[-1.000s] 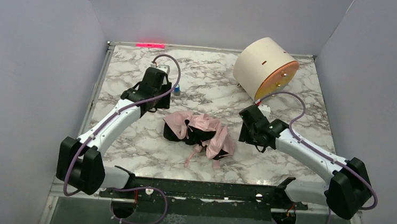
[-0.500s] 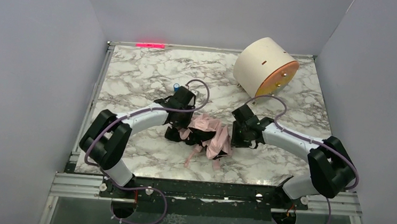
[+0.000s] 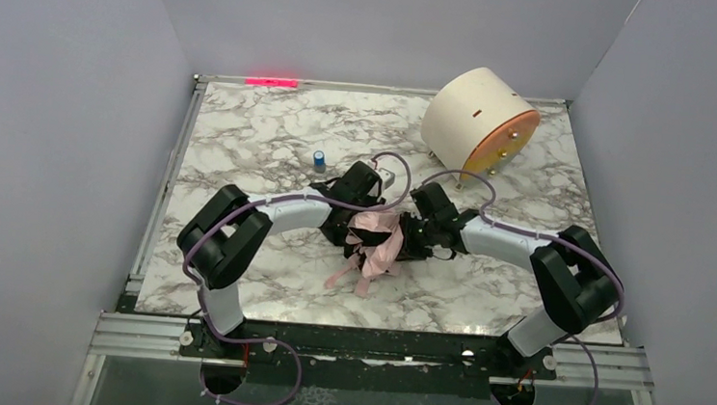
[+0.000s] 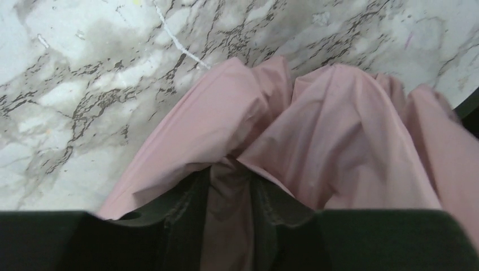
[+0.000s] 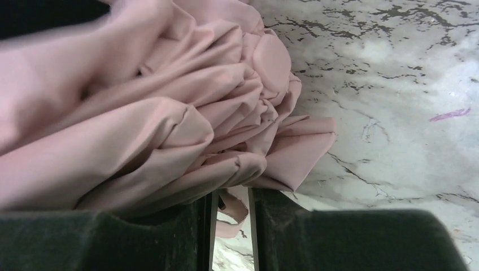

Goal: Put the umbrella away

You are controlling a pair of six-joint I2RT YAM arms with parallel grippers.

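The pale pink umbrella (image 3: 378, 241) lies bunched in the middle of the marble table (image 3: 243, 145), squeezed between both grippers. Its strap (image 3: 341, 277) trails toward the near edge. My left gripper (image 3: 360, 230) presses in from the left. In the left wrist view (image 4: 230, 176) its narrow jaws hold a fold of the umbrella's fabric (image 4: 339, 130). My right gripper (image 3: 408, 237) presses in from the right. In the right wrist view (image 5: 231, 195) its jaws are nearly closed under the piled fabric (image 5: 169, 130), with a fold at the tips and the strap (image 5: 234, 213) showing through the gap. Shaft and handle are hidden.
A cream drum with an orange face (image 3: 480, 125) lies on its side at the back right. A small blue cylinder (image 3: 319, 159) stands behind the left arm. A red light strip (image 3: 272, 82) glows on the back edge. Grey walls enclose three sides.
Both arms swung inward from either side onto the umbrella. The fabric was pushed together into a tighter bundle and shifted slightly right. The blue cylinder came fully into view.
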